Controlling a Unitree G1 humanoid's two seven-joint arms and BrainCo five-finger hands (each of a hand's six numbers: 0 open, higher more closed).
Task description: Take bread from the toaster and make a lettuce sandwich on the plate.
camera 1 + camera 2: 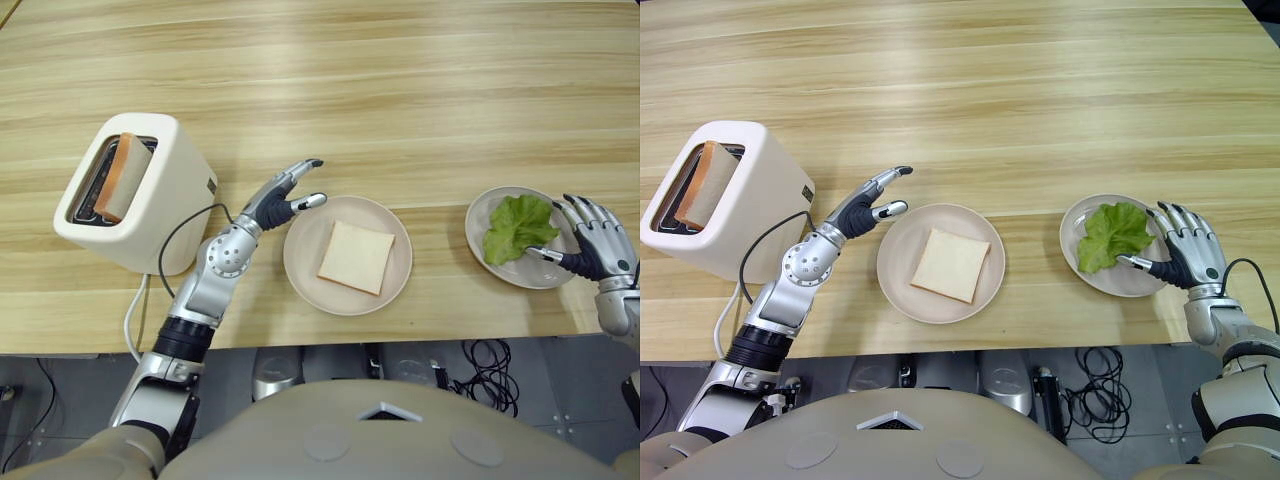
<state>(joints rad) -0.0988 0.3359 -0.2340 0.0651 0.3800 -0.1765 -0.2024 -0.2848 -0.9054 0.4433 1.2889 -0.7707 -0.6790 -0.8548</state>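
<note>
- Round beige plate [300, 270] front and centre, square slice of white bread [356, 257] lying flat on it, nothing on top yet.
- Just left of that plate: left hand [283, 197], fingers stretched out, holding nothing.
- Well left of the plate: cream plastic toaster [170, 200], second bread slice [125, 175] poking out of the slot.
- Right of the plate: smaller beige dish [520, 275] with crinkly green lettuce leaf [517, 226]; right hand [590, 240] at its far rim, fingers loose, thumb tip by the leaf, nothing gripped as far as visible.
- Worries, honestly: floppy leaf slipping from a shallow pinch, or dish getting shoved instead; white toaster cord [163, 250] running beside the left arm, easy to snag and drag the toaster.
</note>
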